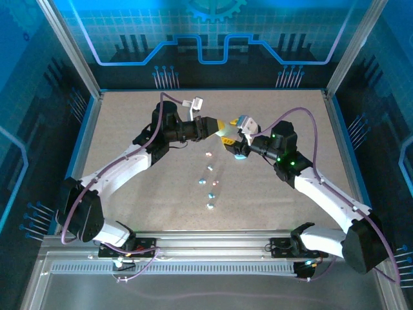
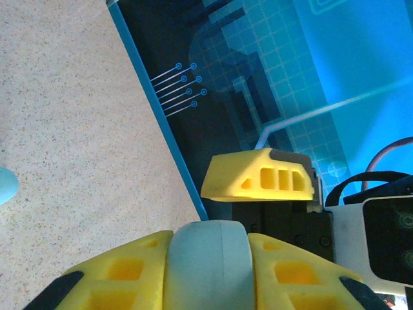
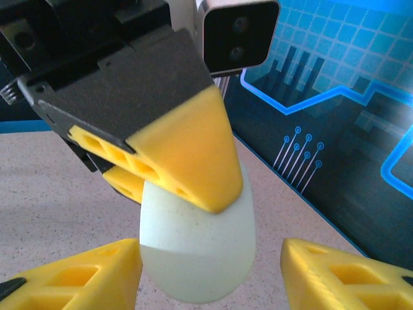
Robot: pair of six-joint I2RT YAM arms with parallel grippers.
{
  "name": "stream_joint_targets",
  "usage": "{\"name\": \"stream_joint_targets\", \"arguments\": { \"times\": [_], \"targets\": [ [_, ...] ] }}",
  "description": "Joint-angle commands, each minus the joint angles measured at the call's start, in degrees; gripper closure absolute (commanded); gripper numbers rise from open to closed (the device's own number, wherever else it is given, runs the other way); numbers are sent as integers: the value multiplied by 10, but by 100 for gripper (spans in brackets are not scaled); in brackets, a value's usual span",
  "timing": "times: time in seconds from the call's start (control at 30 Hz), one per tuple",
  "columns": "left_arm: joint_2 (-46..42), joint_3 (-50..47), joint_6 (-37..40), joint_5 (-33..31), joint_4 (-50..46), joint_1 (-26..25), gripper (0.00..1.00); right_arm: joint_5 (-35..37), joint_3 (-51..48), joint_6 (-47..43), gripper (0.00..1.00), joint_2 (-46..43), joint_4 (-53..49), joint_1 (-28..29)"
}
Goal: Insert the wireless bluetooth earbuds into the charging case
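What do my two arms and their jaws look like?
Left arm and right arm: white shells, black joints, purple cables looping alongside; green lights on the right wrist. Jaws are yellow slotted wedges on black mounts.

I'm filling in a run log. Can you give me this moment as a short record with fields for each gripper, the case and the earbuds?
left gripper: shut on the pale charging case
right gripper: open, one finger on each side of the case, neither touching it
case: looks closed, with a seam visible across its body
earbuds: six tiny pastel pieces lying loose on the table, in a rough line on the near side of the grippers
progress: no earbud in either gripper
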Motion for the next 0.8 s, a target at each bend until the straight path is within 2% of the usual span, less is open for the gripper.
{"name": "stream_joint_targets", "arguments": {
  "times": [0.0,0.13,0.53,0.77],
  "targets": [
    [-19,-6,-4,18,13,1,91,-15,17,4,40,-2,33,-6],
    [-21,-8,-4,19,15,0,91,-20,28,-6,43,5,10,-6],
    [-21,-9,-4,28,29,0,90,-19,30,-26,42,21,-11,-6],
    [-18,-10,-3,31,31,0,90,-17,30,-22,48,15,-1,-6]
  ]
}}
